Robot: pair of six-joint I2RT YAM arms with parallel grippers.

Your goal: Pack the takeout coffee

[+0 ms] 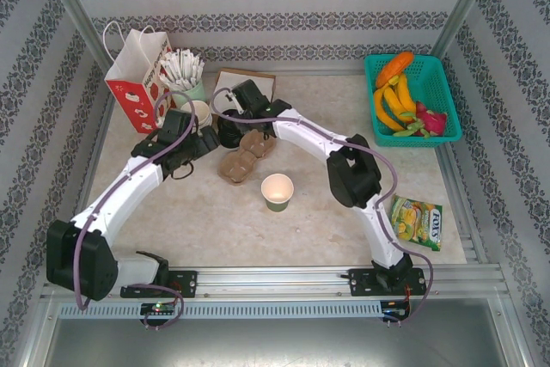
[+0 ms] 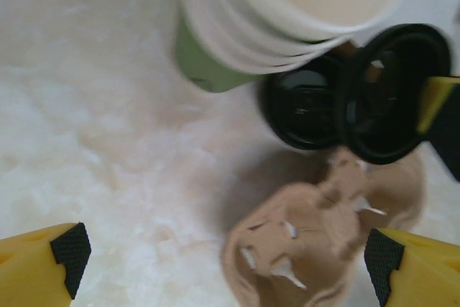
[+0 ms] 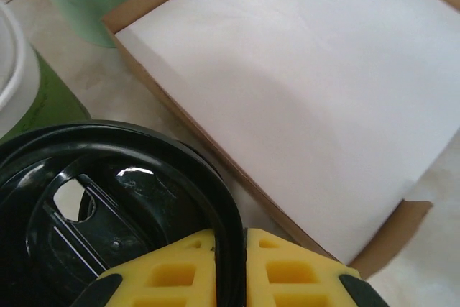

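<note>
Right gripper (image 3: 230, 253): clenched on the rim of a black lid (image 3: 122, 199). Left gripper (image 2: 224, 253): released, cardboard carrier (image 2: 316, 242) just ahead. Coffee cup (image 1: 277, 191): green, lidless, upright on the tabletop (image 1: 215, 221), well apart from both grippers, toward the arm bases.

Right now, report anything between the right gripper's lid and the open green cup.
The pulp cup carrier lies between the black lid, pinched by the right gripper, and the open green cup.
</note>
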